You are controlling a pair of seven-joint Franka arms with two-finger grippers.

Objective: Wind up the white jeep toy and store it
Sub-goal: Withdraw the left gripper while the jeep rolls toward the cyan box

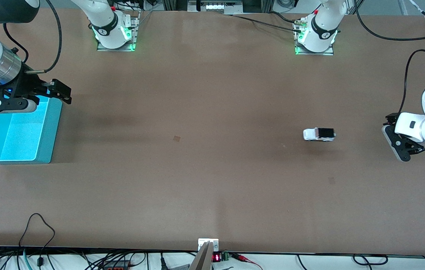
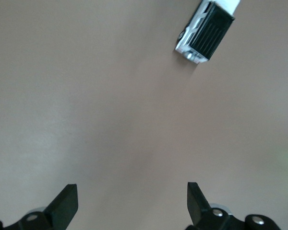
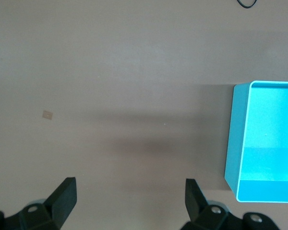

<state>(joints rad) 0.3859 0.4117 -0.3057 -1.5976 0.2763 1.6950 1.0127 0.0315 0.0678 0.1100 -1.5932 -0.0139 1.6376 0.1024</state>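
White rounded arm shells, black end effectors, black cables, green-lit bases, silver wrist ring.

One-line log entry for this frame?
jeep: on table, untouched | bin: empty | left hand: open, beside jeep | right hand: open, over bin edge

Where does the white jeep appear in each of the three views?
Front view: jeep on the table, toward the left arm's end, near the left gripper.
Left wrist view: jeep at the picture's upper edge, partly cut off.
Right wrist view: not in it.
Shared landmark: the brown table.
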